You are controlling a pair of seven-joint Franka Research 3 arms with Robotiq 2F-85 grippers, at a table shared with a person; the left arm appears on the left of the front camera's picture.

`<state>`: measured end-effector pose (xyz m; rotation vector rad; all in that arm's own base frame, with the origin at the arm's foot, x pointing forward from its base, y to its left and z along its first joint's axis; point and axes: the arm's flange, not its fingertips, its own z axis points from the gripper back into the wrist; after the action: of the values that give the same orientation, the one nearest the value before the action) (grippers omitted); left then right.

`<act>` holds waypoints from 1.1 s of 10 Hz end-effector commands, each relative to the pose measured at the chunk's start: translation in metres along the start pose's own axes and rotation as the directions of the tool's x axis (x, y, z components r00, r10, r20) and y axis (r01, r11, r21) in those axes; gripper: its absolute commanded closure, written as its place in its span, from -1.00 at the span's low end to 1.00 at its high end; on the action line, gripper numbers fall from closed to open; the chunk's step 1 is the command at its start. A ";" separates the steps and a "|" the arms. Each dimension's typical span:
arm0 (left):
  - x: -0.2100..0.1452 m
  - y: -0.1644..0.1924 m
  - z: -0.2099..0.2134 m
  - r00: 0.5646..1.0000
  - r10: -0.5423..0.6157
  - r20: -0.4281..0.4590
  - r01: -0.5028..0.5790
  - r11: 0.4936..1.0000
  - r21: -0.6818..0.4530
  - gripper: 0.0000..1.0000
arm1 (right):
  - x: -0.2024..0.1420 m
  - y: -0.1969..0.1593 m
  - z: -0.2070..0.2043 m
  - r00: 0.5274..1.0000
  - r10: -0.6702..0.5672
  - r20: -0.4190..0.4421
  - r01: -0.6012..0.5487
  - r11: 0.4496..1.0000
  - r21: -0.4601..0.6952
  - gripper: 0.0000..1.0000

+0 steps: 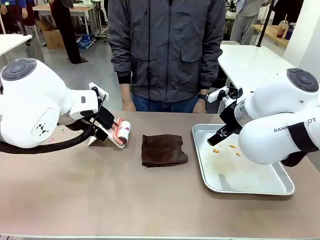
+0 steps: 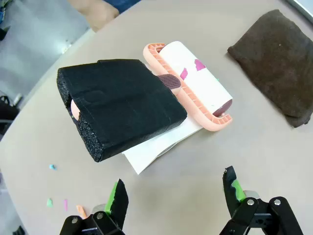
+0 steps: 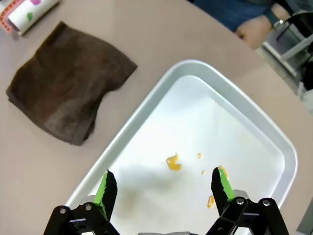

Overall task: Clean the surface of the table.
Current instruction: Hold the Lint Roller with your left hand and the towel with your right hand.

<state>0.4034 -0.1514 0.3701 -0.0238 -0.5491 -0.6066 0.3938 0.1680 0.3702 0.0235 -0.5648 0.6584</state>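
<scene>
Taupe table [image 1: 100, 200] w/ brown cloth [image 1: 164, 150], lint roller [image 1: 122, 131], silver tray [image 1: 250, 176]

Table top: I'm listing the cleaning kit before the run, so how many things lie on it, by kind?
Lint roller: 1
Brown cloth: 1
Metal tray: 1
White sheet under the roller: 1
Total on the table: 4, loose coloured scraps aside

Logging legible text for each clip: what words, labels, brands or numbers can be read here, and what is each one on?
"RANK" then "OT": on the right arm, white casing; the other letters are hidden.
Left arm: a dark logo mark, no letters.
Lint roller: coloured patches, no text.
</scene>
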 end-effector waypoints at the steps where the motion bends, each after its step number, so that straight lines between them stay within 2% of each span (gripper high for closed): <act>1: 0.000 0.000 0.000 1.000 0.000 0.000 0.000 1.000 0.000 -1.00 | 0.000 0.000 0.000 1.000 0.000 0.000 0.000 1.000 0.000 -1.00; 11: 0.000 0.000 0.000 1.000 0.000 0.000 0.000 1.000 0.000 -1.00 | 0.000 0.000 0.000 1.000 0.000 0.000 0.000 1.000 0.000 -1.00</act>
<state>0.4034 -0.1513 0.3701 -0.0240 -0.5491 -0.6059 0.3937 0.1681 0.3702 0.0229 -0.5648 0.6590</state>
